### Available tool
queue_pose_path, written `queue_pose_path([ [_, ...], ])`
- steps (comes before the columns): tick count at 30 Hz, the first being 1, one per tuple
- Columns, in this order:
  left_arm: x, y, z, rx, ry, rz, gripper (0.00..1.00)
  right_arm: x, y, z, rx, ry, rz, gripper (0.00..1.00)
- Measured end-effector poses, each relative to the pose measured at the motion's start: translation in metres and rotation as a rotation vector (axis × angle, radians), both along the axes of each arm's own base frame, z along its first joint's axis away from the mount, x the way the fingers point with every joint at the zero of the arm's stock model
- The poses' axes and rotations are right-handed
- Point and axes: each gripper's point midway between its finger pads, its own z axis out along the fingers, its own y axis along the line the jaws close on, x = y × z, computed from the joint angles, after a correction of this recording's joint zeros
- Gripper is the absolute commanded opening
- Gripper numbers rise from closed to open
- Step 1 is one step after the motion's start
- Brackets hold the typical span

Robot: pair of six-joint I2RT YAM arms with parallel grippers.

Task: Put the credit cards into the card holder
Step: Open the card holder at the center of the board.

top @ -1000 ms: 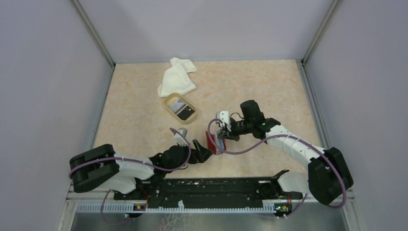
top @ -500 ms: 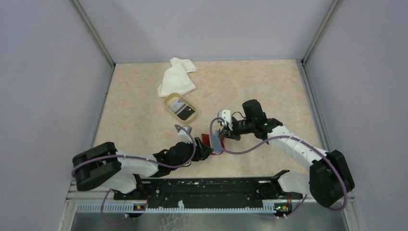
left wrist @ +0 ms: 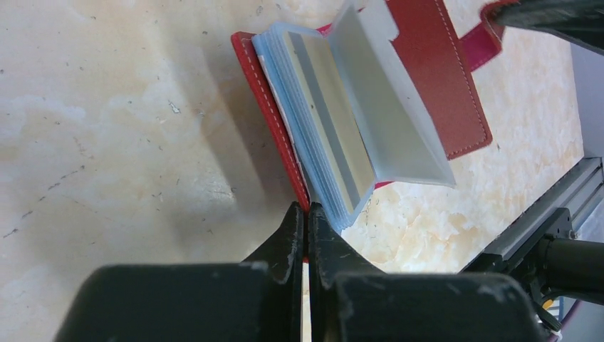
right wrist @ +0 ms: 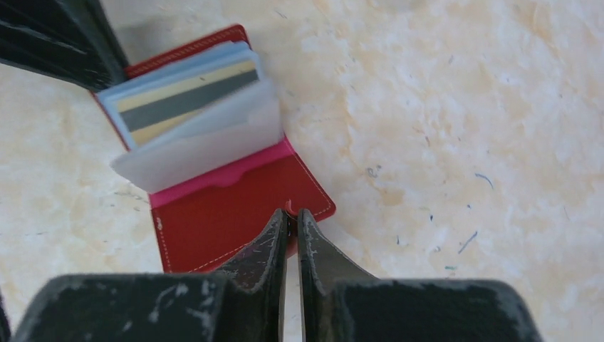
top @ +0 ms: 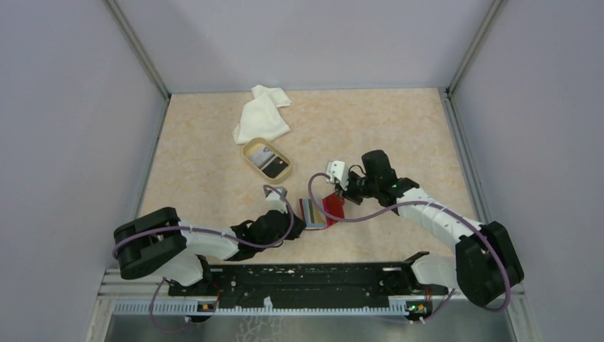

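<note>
Top external view: card holder (top: 311, 214) open on the surface (top: 214, 164). Left jaws and right jaws pinch opposite edges, spreading its pockets (left wrist: 342, 128) for loading.

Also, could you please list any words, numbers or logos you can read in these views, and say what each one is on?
No readable text in any view.
On the card holder: plain red covers, no lettering shows.
On the striped card in its clear pocket: only a dark stripe, no print.
On the cards in the tan dish: too small to read.
</note>
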Motion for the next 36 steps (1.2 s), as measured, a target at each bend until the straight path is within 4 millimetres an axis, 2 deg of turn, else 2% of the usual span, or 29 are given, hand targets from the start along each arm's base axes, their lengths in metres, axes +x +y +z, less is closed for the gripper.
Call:
queue_pose_path([
  [4,0.001,-0.002,0.003,0.0,-0.018,-0.014,0.0,0.014,-0.015,-0.02,-0.09,0.009,-0.09,0.14],
  [7,0.001,-0.004,0.007,-0.004,-0.035,-0.03,0.0,0.018,-0.025,-0.04,-0.154,0.053,-0.148,0.3],
  [9,0.0,-0.005,0.01,-0.008,-0.044,-0.042,0.0,0.019,-0.029,-0.044,-0.17,0.075,-0.185,0.4],
  [12,-0.001,-0.007,0.018,-0.02,-0.064,-0.066,0.0,0.024,-0.027,-0.035,-0.141,0.075,-0.219,0.55],
  [14,-0.001,-0.01,0.024,-0.028,-0.078,-0.08,0.0,0.025,-0.024,-0.021,-0.101,0.057,-0.224,0.68],
  [17,0.0,-0.018,0.034,-0.039,-0.096,-0.098,0.0,0.021,-0.015,0.013,0.0,-0.003,-0.189,0.86],
  [20,0.002,-0.025,0.042,-0.05,-0.107,-0.109,0.0,0.007,0.0,0.045,0.107,-0.054,-0.083,0.88],
  [22,0.003,-0.028,0.04,-0.044,-0.106,-0.115,0.0,-0.003,0.007,0.048,0.137,-0.039,-0.021,0.85],
  [26,0.002,-0.029,0.028,-0.016,-0.09,-0.121,0.0,-0.01,0.013,0.014,0.092,0.113,0.021,0.71],
  [28,0.002,-0.029,0.025,-0.01,-0.085,-0.123,0.0,-0.012,0.013,-0.007,0.053,0.2,0.016,0.68],
  [31,0.002,-0.029,0.023,-0.007,-0.082,-0.125,0.0,-0.02,0.015,-0.026,0.011,0.297,0.021,0.7],
  [36,0.002,-0.03,0.024,-0.016,-0.083,-0.125,0.0,-0.037,0.026,-0.03,-0.012,0.325,0.076,0.8],
])
